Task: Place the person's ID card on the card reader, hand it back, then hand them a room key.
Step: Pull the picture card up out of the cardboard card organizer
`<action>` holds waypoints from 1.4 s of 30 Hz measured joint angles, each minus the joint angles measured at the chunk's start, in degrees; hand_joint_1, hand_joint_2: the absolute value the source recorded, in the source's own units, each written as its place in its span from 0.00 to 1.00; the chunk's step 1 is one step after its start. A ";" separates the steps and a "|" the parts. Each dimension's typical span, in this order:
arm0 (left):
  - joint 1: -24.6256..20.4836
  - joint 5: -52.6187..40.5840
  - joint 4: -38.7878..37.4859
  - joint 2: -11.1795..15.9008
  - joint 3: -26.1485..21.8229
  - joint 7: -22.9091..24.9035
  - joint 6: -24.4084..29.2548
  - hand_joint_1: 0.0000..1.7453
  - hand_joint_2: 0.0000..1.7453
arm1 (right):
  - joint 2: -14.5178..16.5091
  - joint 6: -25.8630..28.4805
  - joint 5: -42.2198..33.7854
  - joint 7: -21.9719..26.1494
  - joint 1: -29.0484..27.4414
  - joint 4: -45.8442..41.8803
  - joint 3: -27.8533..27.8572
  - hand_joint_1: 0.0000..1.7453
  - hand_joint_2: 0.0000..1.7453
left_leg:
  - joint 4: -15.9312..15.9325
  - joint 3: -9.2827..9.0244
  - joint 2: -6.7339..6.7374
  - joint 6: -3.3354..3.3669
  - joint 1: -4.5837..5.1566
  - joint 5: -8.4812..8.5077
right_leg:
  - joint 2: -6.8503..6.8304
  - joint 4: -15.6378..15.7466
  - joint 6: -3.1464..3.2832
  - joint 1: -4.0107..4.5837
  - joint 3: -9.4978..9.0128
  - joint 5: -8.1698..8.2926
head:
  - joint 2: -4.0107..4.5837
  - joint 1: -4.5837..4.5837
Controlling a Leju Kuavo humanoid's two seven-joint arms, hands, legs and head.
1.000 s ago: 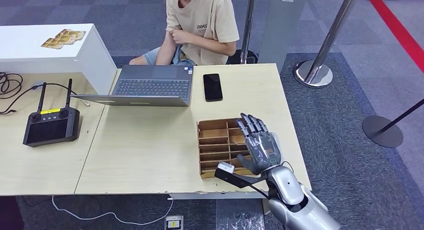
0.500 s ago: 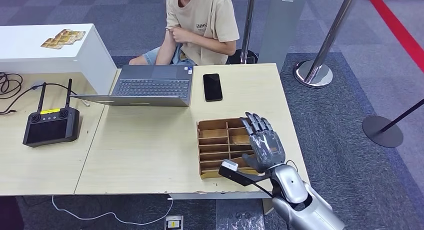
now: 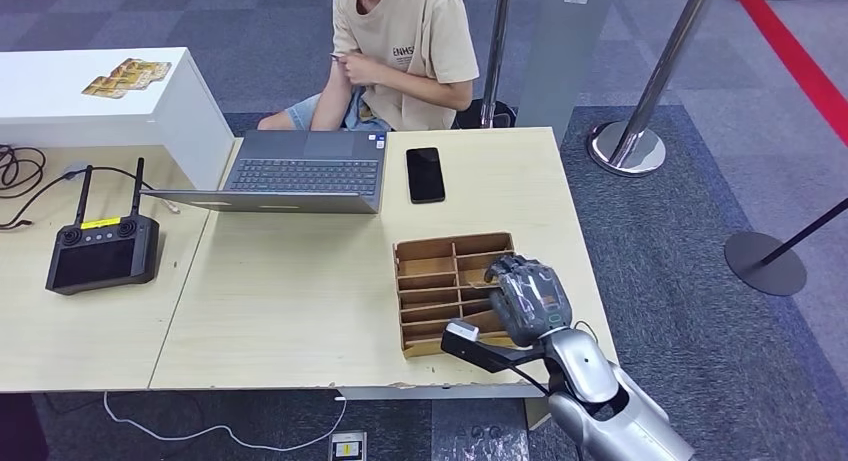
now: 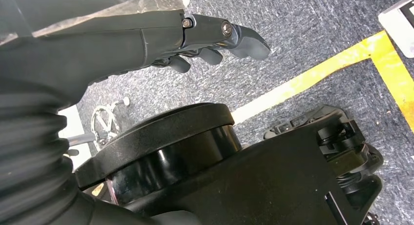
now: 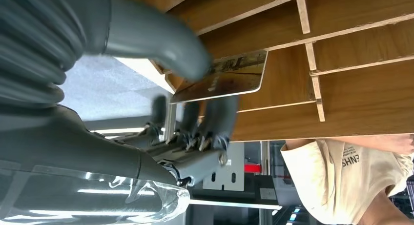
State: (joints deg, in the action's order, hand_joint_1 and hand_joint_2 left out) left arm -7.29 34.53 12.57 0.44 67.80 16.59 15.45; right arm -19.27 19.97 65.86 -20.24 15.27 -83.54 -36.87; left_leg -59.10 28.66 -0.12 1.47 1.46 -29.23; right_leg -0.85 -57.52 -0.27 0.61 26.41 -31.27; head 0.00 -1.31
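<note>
the right hand (image 3: pixel 527 299) has curled shut above the wooden card tray (image 3: pixel 428 281) since a second ago, pinching a room key card (image 5: pixel 222 77) between thumb and fingers. the left hand (image 4: pixel 215 39) hangs empty. beyond, the person (image 3: pixel 400 51) waits past the worktop (image 3: pixel 300 281).

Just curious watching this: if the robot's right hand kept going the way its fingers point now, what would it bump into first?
Most likely the person beyond the table: the right hand points about level over the wooden divided tray, already pinching a card there. Depth is uncertain.
</note>
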 joint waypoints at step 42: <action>-0.01 -1.02 0.00 0.07 0.00 -0.28 -0.46 0.00 1.00 | -0.27 2.74 -41.20 16.07 5.62 -12.65 3.51 1.00 1.00 | 0.00 0.00 0.00 0.00 0.00 0.00 | 0.00 0.00 0.00 0.00 0.00 0.00 | 0.00 -0.01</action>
State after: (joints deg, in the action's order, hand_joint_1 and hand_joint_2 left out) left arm -7.30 33.51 12.57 0.50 67.80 16.31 14.99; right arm -19.54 22.71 24.66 -4.17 20.89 -96.18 -33.36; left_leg -59.10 28.66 -0.12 1.47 1.46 -29.23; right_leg -0.85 -57.53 -0.27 0.61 26.40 -31.27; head 0.00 -1.32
